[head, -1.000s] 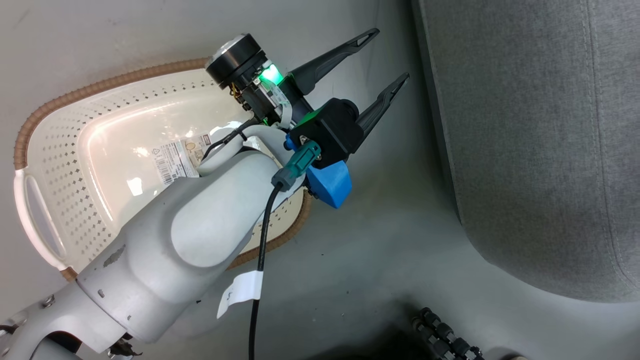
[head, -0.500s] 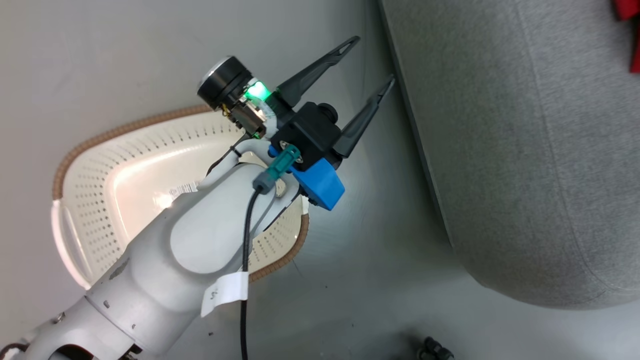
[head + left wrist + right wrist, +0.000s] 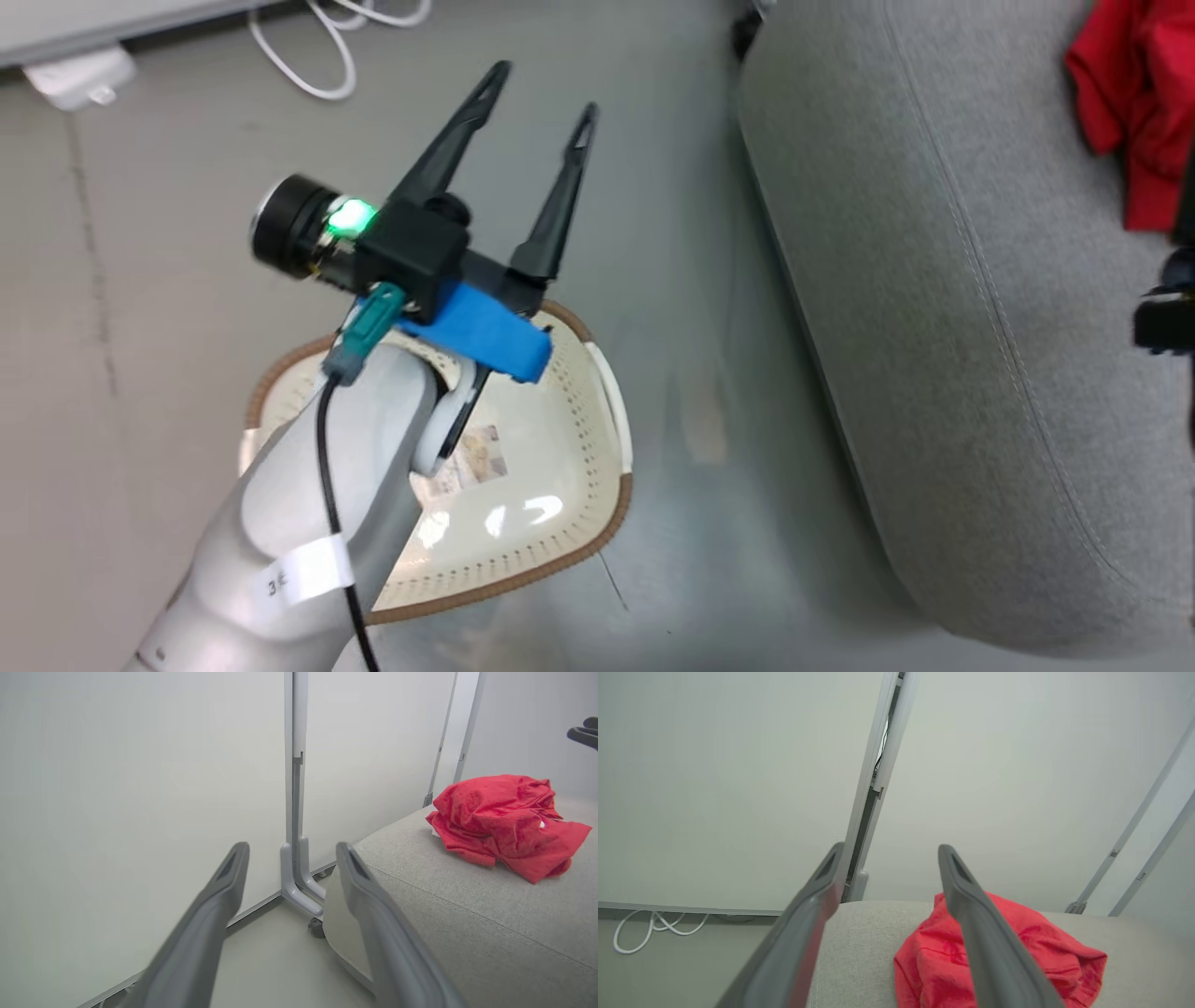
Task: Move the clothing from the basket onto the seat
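Note:
The red clothing (image 3: 1134,112) lies crumpled on the grey seat (image 3: 934,308) at the far right of the head view. In the left wrist view the clothing (image 3: 504,821) rests on the seat (image 3: 467,914). The cream basket (image 3: 579,467) stands on the floor left of the seat, with just a label on its bottom. My left gripper (image 3: 543,91) hovers above the basket, open and empty, its fingers (image 3: 233,868) spread wide. My right gripper (image 3: 891,851) is open above the clothing (image 3: 1017,956), holding nothing.
White cable (image 3: 317,56) and a white adapter (image 3: 75,75) lie on the floor by the wall. Partition panels with a castored foot (image 3: 299,891) stand behind the seat. A strip of grey floor (image 3: 728,420) runs between basket and seat.
The head camera has swung, so the picture has shifted and the red clothing on the seat is now in view. My left gripper has turned from pointing at the seat to pointing at the wall.

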You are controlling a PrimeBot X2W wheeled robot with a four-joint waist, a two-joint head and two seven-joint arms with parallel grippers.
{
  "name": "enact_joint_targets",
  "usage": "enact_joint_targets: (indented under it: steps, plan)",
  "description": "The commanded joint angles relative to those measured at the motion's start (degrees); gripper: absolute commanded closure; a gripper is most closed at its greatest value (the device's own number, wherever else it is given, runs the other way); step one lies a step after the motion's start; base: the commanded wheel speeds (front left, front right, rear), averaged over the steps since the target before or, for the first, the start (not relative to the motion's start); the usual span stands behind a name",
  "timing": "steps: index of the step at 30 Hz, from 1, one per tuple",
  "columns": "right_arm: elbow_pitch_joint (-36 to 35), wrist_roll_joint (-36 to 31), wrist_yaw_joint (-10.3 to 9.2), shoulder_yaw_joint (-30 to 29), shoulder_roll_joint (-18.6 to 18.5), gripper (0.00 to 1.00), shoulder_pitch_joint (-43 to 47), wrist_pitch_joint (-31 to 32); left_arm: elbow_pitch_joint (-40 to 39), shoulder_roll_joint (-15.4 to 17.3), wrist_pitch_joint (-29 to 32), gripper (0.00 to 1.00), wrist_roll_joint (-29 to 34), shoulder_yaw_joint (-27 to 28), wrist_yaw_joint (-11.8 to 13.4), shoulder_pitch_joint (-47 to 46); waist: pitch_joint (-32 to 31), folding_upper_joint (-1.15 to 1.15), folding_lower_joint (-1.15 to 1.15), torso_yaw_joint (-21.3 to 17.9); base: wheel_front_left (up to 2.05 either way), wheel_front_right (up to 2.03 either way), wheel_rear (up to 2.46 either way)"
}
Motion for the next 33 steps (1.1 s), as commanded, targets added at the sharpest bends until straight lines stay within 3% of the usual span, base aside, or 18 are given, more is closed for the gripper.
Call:
enact_joint_targets:
  steps: [1, 9, 16, 24, 33]
  plan:
    - [-0.6, 0.1, -0.01, 1.9, 0.4, 0.00, 1.6, -0.2, -0.8, -0.5, -0.2, 0.00, 0.6, 2.9, 0.2, 2.5, -4.2, 0.00, 0.01, 3.7, 0.00, 0.00, 0.00]
    - [-1.3, 1.0, -0.01, 7.3, 1.9, 0.00, 4.3, -0.2, -3.1, -2.1, -0.2, 0.00, 2.3, 13.8, -0.1, 10.4, -9.1, 0.00, 0.01, 7.9, 0.00, 0.00, 0.00]
    - [-0.4, 1.9, -0.01, 11.4, 4.4, 0.00, 8.6, -0.2, -5.1, -4.0, -0.2, 0.00, 5.2, 23.7, -2.6, 19.6, -14.7, 0.00, 0.01, 10.8, 0.00, 0.00, 0.00]
    - [-0.1, 3.1, -0.01, 12.3, 6.9, 0.00, 15.2, -0.2, -5.6, -6.2, -0.2, 0.00, 7.8, 29.5, -4.2, 27.5, -19.3, 0.00, 0.01, 12.6, 0.00, 0.00, 0.00]
    - [0.1, 3.7, -0.01, 11.6, 8.9, 0.00, 21.8, -0.2, -6.1, -7.2, -0.2, 0.00, 9.3, 32.0, -5.6, 32.8, -22.0, 0.00, 0.01, 13.7, 0.00, 0.00, 0.00]
